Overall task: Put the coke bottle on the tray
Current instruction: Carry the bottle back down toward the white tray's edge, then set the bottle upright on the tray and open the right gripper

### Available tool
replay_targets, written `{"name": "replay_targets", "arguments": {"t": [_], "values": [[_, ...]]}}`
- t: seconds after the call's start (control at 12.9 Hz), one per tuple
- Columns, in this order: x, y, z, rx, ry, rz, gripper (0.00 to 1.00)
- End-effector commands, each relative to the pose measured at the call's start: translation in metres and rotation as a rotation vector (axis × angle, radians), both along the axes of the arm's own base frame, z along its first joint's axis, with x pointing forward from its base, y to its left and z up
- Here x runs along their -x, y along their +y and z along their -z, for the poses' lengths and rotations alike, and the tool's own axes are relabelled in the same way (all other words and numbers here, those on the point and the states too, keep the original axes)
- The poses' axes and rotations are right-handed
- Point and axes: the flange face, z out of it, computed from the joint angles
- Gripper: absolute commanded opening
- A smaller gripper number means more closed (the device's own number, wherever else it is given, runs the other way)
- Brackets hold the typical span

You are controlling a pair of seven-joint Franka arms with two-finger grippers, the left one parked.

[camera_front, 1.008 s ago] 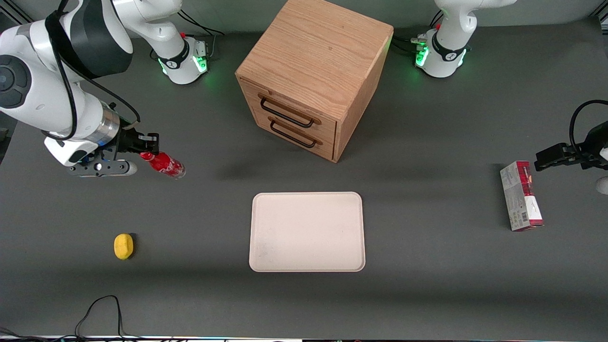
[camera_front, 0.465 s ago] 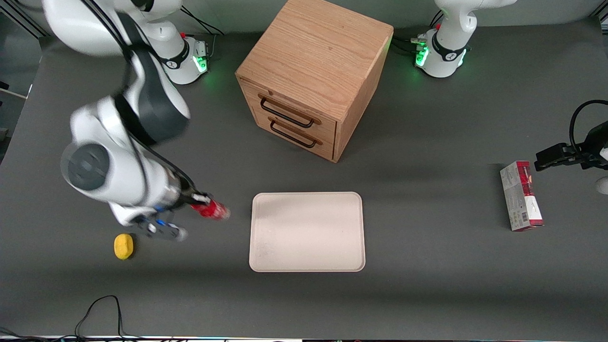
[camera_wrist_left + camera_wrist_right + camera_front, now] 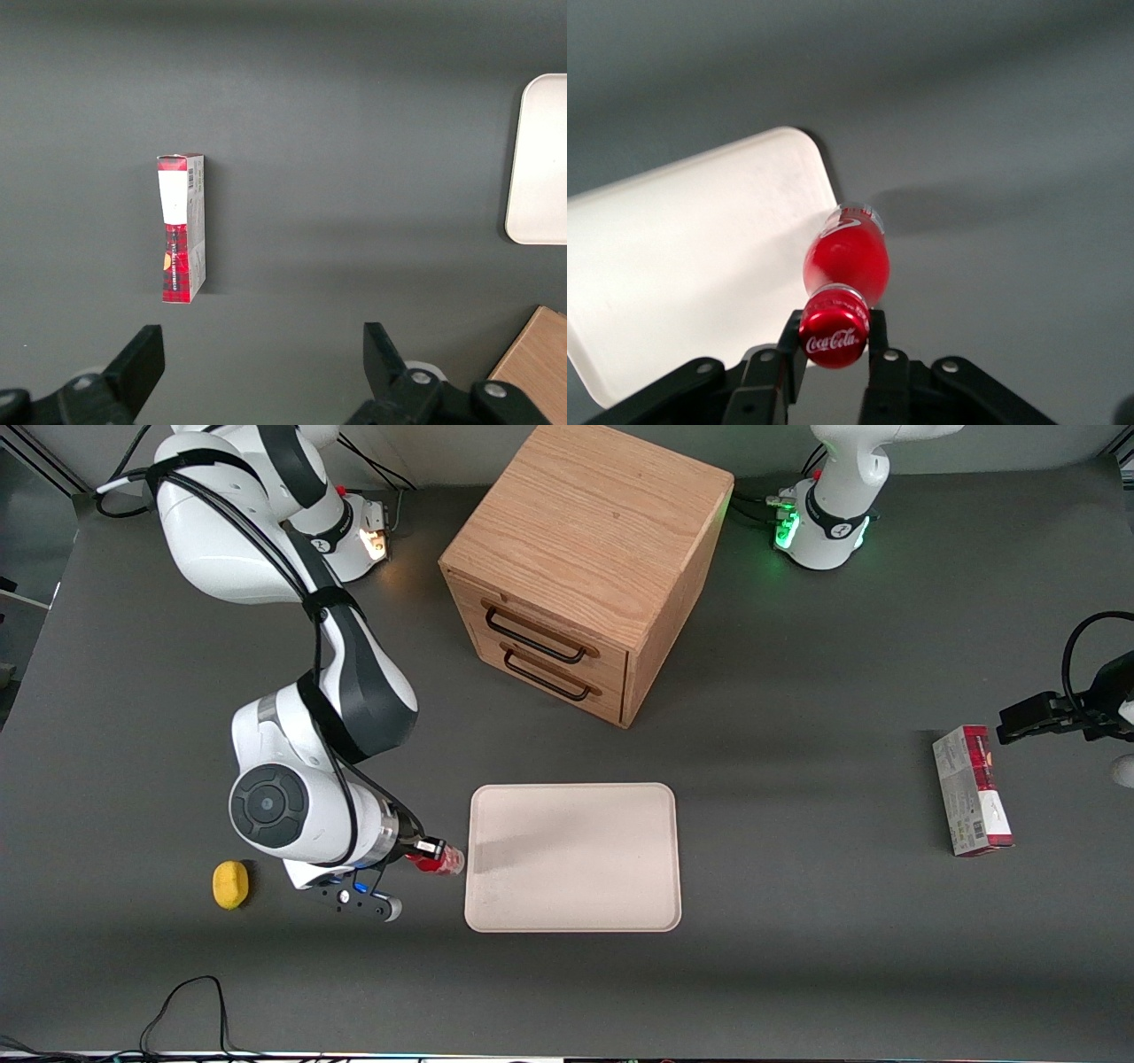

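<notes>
My right gripper (image 3: 425,855) (image 3: 834,332) is shut on the coke bottle (image 3: 443,860) (image 3: 845,261), holding it by the neck just under the red cap. The bottle hangs above the table, its clear base pointing at the middle of the tray's short edge on the working arm's side. The cream-white tray (image 3: 574,856) (image 3: 691,266) lies flat in the middle of the table, right beside the bottle toward the parked arm's end. The bottle hovers at the tray's edge, mostly over the grey table rather than over the tray.
A wooden drawer cabinet (image 3: 589,558) stands farther from the front camera than the tray. A yellow lemon (image 3: 230,884) lies toward the working arm's end. A red-and-white carton (image 3: 973,790) (image 3: 181,227) lies toward the parked arm's end.
My right arm has swung the bottle from near the table's working-arm end, nearer to the front camera and sideways, up to the tray's edge. The grip has stayed shut.
</notes>
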Motion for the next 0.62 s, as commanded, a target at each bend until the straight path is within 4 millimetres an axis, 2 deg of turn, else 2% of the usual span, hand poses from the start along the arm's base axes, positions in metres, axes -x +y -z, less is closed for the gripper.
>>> {"name": "replay_targets", "arguments": {"t": [0.0,0.16,0.39,0.54], "values": [[-0.006,0.018,0.011,0.019,-0.060,0.059,0.00],[-0.008,0.022,0.019,0.014,-0.068,0.082,0.00],[-0.005,0.039,0.027,0.009,-0.082,0.103,0.00],[-0.008,0.041,0.033,0.000,-0.101,0.124,0.00]]}}
